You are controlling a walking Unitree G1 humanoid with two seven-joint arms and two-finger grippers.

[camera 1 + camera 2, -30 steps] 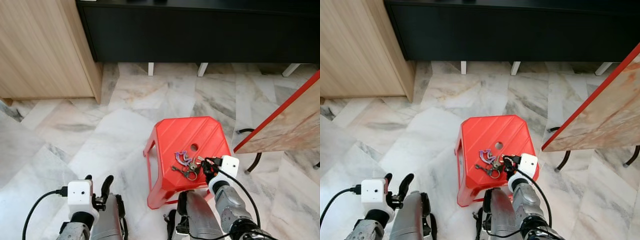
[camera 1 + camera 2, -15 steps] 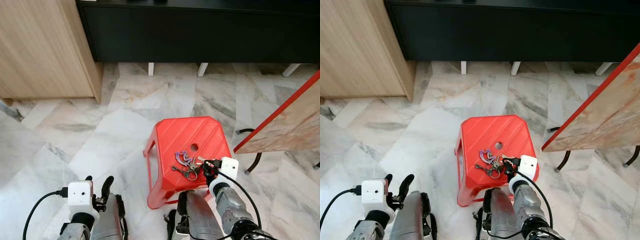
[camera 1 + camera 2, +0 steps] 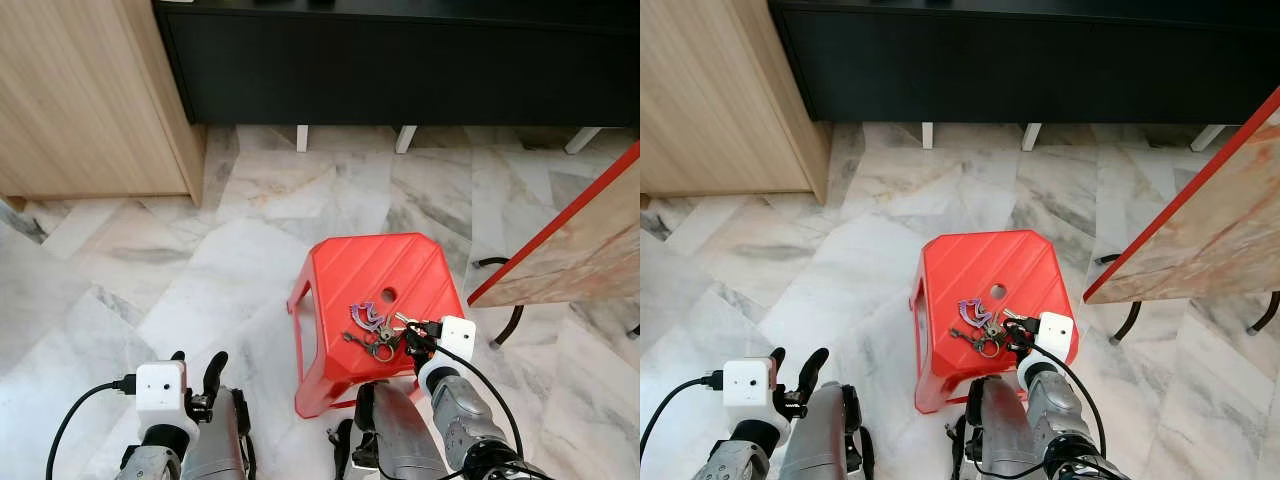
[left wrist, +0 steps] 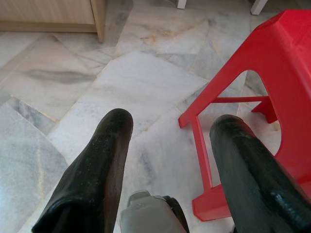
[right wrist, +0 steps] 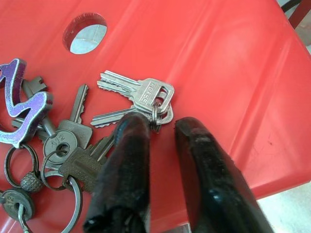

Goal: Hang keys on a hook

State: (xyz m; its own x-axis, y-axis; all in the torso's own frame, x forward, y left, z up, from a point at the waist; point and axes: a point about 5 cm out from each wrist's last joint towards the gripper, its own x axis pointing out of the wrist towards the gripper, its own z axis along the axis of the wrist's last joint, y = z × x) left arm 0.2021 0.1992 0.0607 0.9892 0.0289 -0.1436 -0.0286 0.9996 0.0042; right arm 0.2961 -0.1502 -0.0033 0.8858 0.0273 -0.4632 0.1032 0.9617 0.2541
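A bunch of keys [image 3: 375, 332] with a purple tag [image 5: 24, 107] lies on the near part of a red plastic stool [image 3: 370, 265]. My right gripper [image 3: 410, 336] is low over the stool at the right end of the bunch. In the right wrist view its fingertips [image 5: 163, 124] stand a narrow gap apart, either side of the small ring that joins two silver keys [image 5: 141, 94]. The keys lie flat on the seat. My left gripper [image 3: 195, 372] hangs open above the floor, left of the stool, with nothing between its fingers [image 4: 109, 145].
A long black cabinet [image 3: 400, 60] on white feet runs along the back. A wooden cupboard [image 3: 90, 100] stands at the back left. A red-edged board [image 3: 580, 240] leans in on the right, with black curved legs beneath it. Marble floor [image 3: 150, 280] surrounds the stool.
My right wrist has shifted slightly toward the stool's near right edge. The keys lie where they were. The left arm has not moved.
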